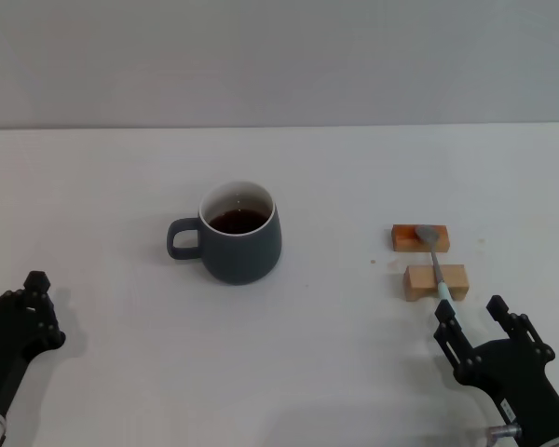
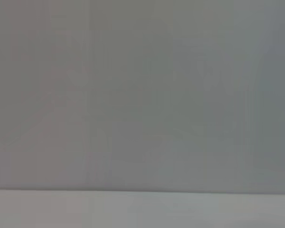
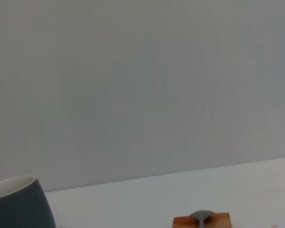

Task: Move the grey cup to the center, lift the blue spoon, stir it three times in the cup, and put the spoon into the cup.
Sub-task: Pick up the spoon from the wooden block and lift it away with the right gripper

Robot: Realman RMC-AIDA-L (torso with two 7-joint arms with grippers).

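Note:
The grey cup (image 1: 240,233) stands upright on the white table near the middle, handle toward the left, with dark brown liquid inside. Its rim also shows in the right wrist view (image 3: 19,202). The blue spoon (image 1: 435,261) lies across two wooden blocks at the right, metal bowl on the far block (image 1: 419,238), pale blue handle end past the near block (image 1: 435,282). The spoon bowl also shows in the right wrist view (image 3: 202,217). My right gripper (image 1: 470,314) is open, just in front of the spoon's handle end. My left gripper (image 1: 35,289) rests at the lower left, far from the cup.
The white table (image 1: 317,372) runs back to a plain grey wall. The left wrist view shows only the wall and a strip of table (image 2: 142,209).

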